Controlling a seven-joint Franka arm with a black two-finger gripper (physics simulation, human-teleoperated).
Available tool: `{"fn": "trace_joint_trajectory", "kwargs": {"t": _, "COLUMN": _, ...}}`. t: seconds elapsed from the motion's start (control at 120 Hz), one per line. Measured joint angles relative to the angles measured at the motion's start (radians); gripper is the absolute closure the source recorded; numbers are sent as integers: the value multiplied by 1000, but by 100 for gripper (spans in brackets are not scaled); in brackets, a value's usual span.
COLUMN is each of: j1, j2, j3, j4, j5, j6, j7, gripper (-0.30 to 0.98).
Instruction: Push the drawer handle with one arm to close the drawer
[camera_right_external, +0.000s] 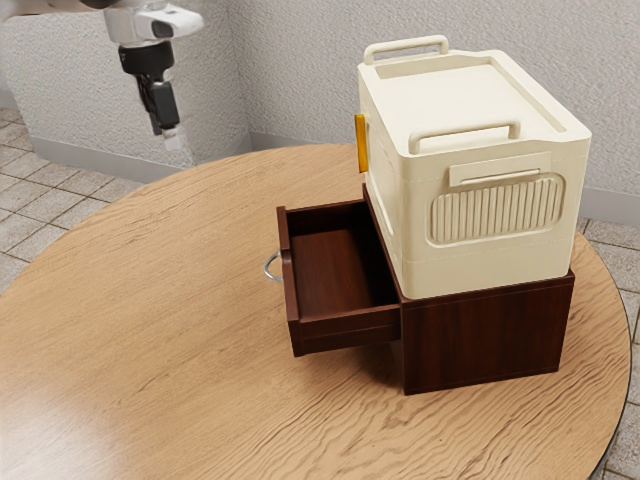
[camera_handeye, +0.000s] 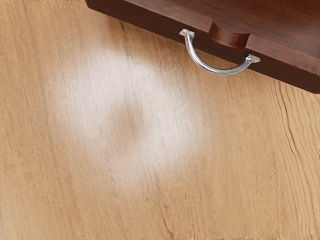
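Observation:
High at the exterior view's upper left hangs my gripper, apart from the drawer and above the level of the table. The dark brown drawer stands pulled out of its cabinet toward the exterior view's left, its inside bare. A curved silver handle sticks out from the drawer's front. In the wrist view, the same handle is a metal arc on the front panel of the drawer, with nothing touching it.
On top of the cabinet rests a large cream box with two raised handles and a yellow piece on its side. The round wooden table carries them. Textured walls stand behind.

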Motion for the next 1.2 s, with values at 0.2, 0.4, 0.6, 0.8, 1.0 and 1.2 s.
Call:
{"fn": "trace_joint_trajectory", "kwargs": {"t": 0.2, "j1": 2, "j2": -121, "j3": -5, "j4": 23, "j5": -1, "j6": -18, "j7": 115, "gripper": 0}}
{"fn": "trace_joint_trajectory", "kwargs": {"t": 0.4, "j1": -59, "j2": -306, "j3": -88, "j4": -270, "j5": 3, "j6": -120, "j7": 187, "gripper": 20}}
{"fn": "trace_joint_trajectory", "kwargs": {"t": 0.6, "j1": -41, "j2": -342, "j3": -90, "j4": -740, "j5": 3, "j6": 123, "j7": 248, "gripper": 61}}
{"fn": "trace_joint_trajectory", "kwargs": {"t": 0.8, "j1": 118, "j2": -254, "j3": -86, "j4": -772, "j5": 11, "j6": 371, "j7": 331, "gripper": 73}}
{"fn": "trace_joint_trajectory", "kwargs": {"t": 1.0, "j1": 14, "j2": -90, "j3": -93, "j4": -667, "j5": 14, "j6": 520, "j7": 374, "gripper": 77}}
{"fn": "trace_joint_trajectory", "kwargs": {"t": 1.2, "j1": -1, "j2": 7, "j3": -95, "j4": -586, "j5": 19, "j6": 591, "j7": 399, "gripper": 78}}
